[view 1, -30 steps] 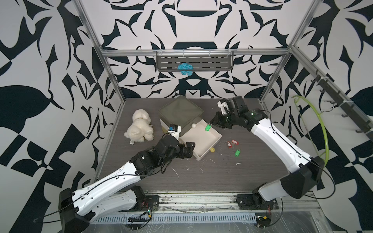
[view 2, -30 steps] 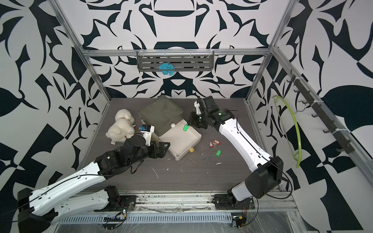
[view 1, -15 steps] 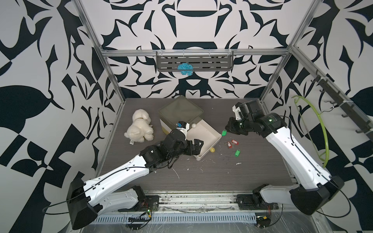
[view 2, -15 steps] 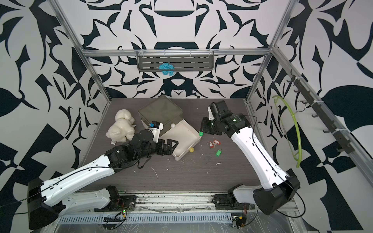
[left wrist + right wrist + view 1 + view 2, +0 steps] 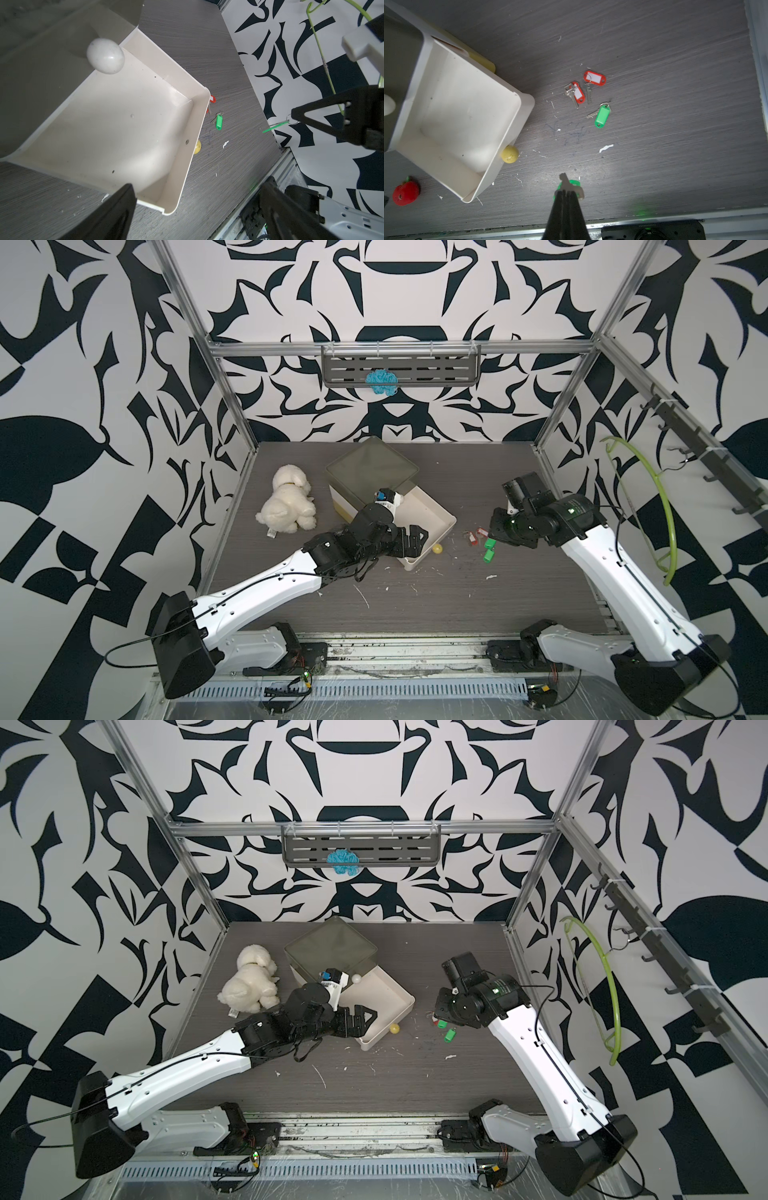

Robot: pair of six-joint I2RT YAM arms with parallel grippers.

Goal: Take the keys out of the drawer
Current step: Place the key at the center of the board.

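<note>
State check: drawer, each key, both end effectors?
drawer: open, no keys inside.
first red-tag key: lying on the table.
second red-tag key: lying on the table.
loose green-tag key: lying on the table beside the red ones.
held green-tag key: gripped, outside the drawer.
left end effector: open, empty, at the drawer's front.
right end effector: shut on the held green-tag key.

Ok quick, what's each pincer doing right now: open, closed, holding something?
Left pincer: open, holding nothing.
Right pincer: closed on a green-tagged key.
</note>
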